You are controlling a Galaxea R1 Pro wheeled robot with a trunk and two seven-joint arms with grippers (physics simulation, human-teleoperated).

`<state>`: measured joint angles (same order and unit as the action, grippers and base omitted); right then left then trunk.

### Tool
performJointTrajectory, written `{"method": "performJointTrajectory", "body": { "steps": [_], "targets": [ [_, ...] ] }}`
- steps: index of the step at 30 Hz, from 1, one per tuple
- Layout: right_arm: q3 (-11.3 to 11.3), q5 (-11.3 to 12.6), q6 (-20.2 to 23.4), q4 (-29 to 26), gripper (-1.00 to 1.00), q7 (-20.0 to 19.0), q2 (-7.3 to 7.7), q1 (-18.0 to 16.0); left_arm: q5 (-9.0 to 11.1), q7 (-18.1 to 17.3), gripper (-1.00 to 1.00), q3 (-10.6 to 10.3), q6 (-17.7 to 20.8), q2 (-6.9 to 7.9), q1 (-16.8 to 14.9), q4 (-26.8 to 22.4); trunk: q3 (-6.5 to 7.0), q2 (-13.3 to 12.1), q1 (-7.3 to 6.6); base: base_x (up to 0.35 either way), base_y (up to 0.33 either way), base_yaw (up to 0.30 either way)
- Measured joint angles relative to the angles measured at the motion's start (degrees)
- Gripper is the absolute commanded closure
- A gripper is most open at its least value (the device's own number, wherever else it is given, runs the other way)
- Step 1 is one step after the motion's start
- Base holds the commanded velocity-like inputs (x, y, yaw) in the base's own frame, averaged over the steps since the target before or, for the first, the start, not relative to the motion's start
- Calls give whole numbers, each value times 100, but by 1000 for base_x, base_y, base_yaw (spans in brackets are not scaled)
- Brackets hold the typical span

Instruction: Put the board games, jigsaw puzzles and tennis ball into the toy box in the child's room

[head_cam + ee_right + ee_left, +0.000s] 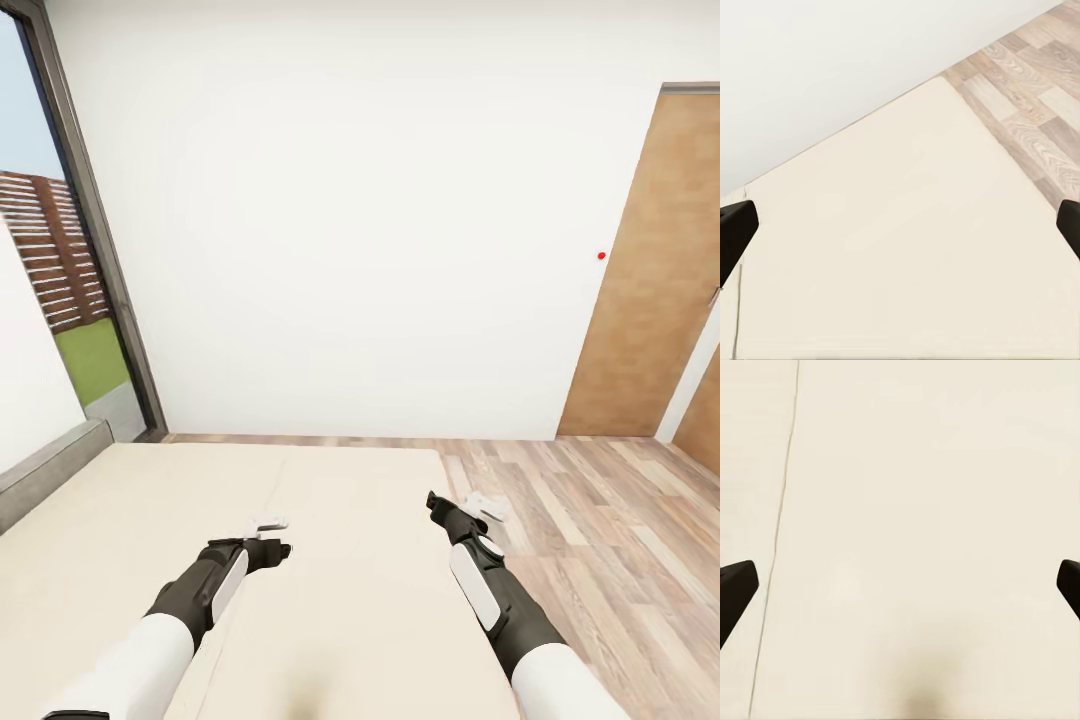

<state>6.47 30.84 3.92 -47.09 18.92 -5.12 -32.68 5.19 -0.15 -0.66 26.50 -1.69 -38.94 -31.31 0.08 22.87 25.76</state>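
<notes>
The robot stands at the low wide bed with a plain beige mattress [330, 520] and a dark grey frame, and both arms reach forward over it. The left gripper [272, 535], at the end of a black and white forearm, hangs above the middle part of the mattress. In the left wrist view its two dark fingertips [736, 585] are at the opposite edges of the picture (so the jaws stand wide apart), and between them there is bare beige mattress with one thin seam.

The right gripper [470, 505] hangs near the right edge of the bed, close to the light wooden plank floor [600, 540]. Its fingertips [735, 229] are also far apart and hold nothing.

Behind the bed is a plain white wall [350, 250]. On the right is a brown wooden door [650, 280], and on the left a tall dark-framed window [70, 270].
</notes>
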Motion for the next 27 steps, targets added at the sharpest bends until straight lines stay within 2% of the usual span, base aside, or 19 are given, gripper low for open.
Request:
{"method": "performJointTrajectory", "body": {
  "steps": [27],
  "targets": [
    [-2,0,0,0,-100,0,9,0,0,0,-100,2,-2,0,0,0,0,0,0,0,262,0]
  ]
}}
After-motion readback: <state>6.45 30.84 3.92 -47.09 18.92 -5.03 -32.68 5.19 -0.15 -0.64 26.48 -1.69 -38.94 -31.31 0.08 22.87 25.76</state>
